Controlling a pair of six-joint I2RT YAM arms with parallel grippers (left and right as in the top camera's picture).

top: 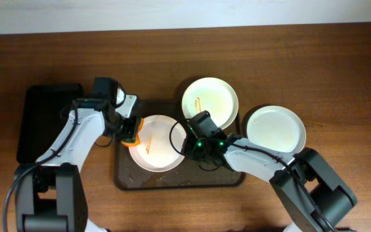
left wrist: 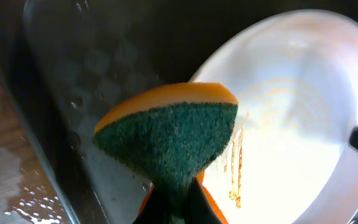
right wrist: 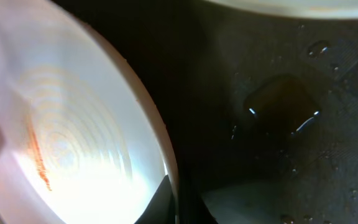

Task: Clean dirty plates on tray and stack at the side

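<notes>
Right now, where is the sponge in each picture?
Overhead: the sponge is left of centre, at the streaky plate's left edge.
Left wrist: the sponge fills the lower middle, that plate to its right.
Right wrist: not in it.
Shared landmark: the streaky plate, at left in the right wrist view.

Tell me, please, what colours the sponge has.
The sponge is orange with a dark green scouring face; the left wrist view shows it best.
</notes>
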